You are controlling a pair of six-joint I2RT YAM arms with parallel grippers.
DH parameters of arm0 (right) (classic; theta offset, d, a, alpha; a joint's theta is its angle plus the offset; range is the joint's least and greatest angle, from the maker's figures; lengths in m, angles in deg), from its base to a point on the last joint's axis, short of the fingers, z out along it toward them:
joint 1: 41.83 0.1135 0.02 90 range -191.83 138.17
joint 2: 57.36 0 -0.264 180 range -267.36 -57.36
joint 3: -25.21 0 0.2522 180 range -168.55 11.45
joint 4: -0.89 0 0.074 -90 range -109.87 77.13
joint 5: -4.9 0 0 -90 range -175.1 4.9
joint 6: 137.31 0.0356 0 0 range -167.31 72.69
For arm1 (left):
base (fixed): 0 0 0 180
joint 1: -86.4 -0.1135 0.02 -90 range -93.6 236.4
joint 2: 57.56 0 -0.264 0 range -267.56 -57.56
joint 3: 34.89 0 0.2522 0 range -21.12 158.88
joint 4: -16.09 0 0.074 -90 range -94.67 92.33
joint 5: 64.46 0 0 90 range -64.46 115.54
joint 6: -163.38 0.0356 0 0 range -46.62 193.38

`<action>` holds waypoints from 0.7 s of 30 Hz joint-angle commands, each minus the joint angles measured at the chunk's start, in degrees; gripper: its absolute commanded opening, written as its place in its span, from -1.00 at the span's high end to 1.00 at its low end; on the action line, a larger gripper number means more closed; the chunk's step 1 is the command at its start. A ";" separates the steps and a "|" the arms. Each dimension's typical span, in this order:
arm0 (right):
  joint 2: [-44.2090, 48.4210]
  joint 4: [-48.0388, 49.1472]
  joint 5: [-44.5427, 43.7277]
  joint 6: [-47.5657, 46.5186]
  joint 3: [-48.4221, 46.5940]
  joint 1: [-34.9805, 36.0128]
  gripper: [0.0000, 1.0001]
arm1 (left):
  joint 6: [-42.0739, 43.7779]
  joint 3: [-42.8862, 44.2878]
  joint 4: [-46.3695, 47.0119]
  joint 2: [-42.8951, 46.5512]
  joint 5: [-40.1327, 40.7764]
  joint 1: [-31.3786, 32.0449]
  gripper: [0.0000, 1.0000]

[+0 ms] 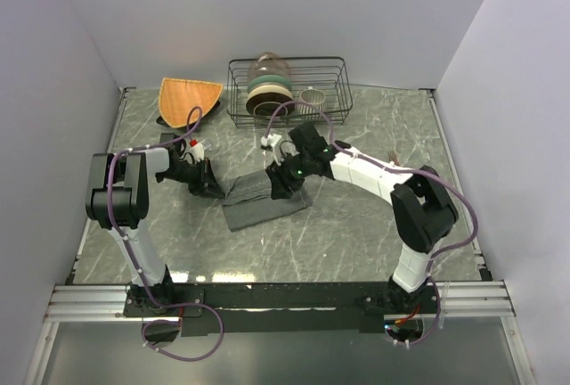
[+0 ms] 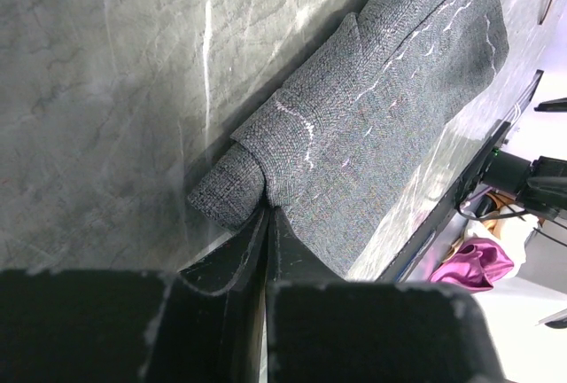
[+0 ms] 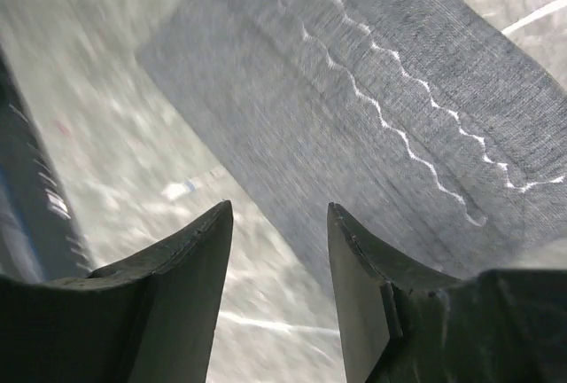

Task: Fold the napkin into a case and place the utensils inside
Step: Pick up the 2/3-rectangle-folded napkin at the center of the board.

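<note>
The dark grey napkin (image 1: pixel 264 204) lies folded into a long strip in the middle of the marble table. My left gripper (image 1: pixel 214 187) is at the strip's left end. In the left wrist view its jaws (image 2: pixel 267 209) are shut on a rolled fold of the napkin (image 2: pixel 372 117). My right gripper (image 1: pixel 283 180) hovers over the far right part of the cloth. In the right wrist view it (image 3: pixel 279 210) stands open above the napkin's (image 3: pixel 399 73) edge, with nothing between its fingers. Thin copper-coloured tips, possibly the utensils (image 1: pixel 394 155), show beside my right forearm.
A black wire rack (image 1: pixel 343 91) with stacked bowls and a white cup stands at the back. An orange fan-shaped mat (image 1: pixel 189 95) lies at the back left. A small white camera mount with a red part sits on my left arm.
</note>
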 commanded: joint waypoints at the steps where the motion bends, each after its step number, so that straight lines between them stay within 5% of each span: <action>1: 4.12 -3.05 -5.72 -20.91 3.92 1.81 -0.11 | 2.52 0.70 0.19 -1.99 6.99 -0.04 0.85; 9: 6.68 5.19 -13.10 -32.80 12.01 8.92 -0.13 | 3.22 2.46 -0.95 -2.87 7.34 -0.13 0.87; 18: 4.39 1.01 -14.08 -20.60 5.43 6.39 -0.05 | 3.22 2.37 -0.60 -2.26 7.69 -0.04 0.88; 21: 6.23 0.64 -13.02 -23.20 6.65 6.29 -0.10 | 3.22 2.54 -0.51 -2.26 7.43 -0.04 0.88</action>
